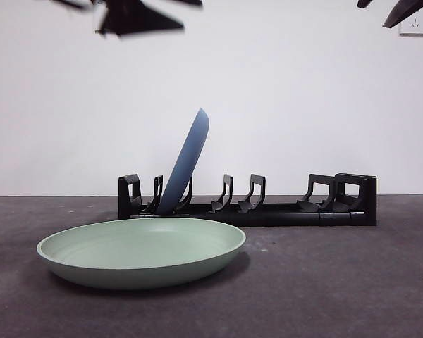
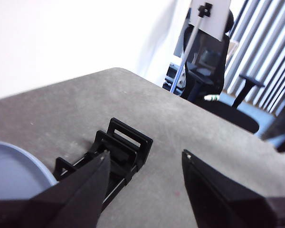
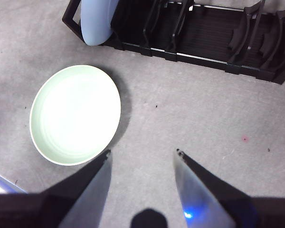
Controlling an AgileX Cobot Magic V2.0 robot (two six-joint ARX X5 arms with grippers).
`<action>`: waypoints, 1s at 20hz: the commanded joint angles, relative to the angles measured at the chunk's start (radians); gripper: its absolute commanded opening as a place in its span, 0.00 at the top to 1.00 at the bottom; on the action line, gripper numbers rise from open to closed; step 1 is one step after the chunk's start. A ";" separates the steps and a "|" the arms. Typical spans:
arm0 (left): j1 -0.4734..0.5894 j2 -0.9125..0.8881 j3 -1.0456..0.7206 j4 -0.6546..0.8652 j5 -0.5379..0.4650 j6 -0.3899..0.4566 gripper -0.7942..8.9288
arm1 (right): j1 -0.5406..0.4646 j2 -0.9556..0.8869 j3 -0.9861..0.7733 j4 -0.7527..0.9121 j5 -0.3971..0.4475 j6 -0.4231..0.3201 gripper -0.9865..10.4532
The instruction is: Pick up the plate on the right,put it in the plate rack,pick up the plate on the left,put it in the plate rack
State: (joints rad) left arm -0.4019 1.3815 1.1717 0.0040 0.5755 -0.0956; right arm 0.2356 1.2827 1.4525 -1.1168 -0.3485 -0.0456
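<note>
A pale green plate (image 1: 141, 250) lies flat on the grey table, in front of the left part of the plate rack (image 1: 268, 210). A blue plate (image 1: 187, 165) stands leaning in a slot near the rack's left end. In the right wrist view my right gripper (image 3: 142, 152) is open and empty, high above the table, with the green plate (image 3: 75, 114), blue plate (image 3: 97, 19) and rack (image 3: 204, 33) below it. My left gripper (image 2: 145, 156) is open and empty, high up and pointing nearly level toward the rack's right boxy end, with the blue plate's rim (image 2: 14, 171) beside it.
Both arms show only as black tips at the top of the front view. A white wall with an outlet (image 1: 414, 26) stands behind the rack. Past the table's rounded edge (image 2: 147, 80) are an office chair (image 2: 213, 61) and blinds.
</note>
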 commanded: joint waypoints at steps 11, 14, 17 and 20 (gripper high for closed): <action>-0.222 -0.309 0.049 -0.927 -0.302 0.561 0.56 | 0.189 0.404 -0.010 0.166 -0.080 0.072 0.72; -0.288 -0.308 0.049 -0.988 -0.364 0.594 0.55 | 0.259 0.530 -0.010 0.211 -0.030 0.080 0.72; -0.325 -0.308 0.049 -1.036 -0.422 0.617 0.55 | 0.300 0.618 -0.010 0.244 0.013 0.096 0.72; -0.338 -0.308 0.049 -1.077 -0.466 0.631 0.55 | 0.317 0.671 -0.010 0.273 0.015 0.109 0.72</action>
State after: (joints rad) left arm -0.7345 1.0737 1.2247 -1.0740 0.1135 0.5182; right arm 0.5507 1.9411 1.4521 -0.8513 -0.3363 0.0475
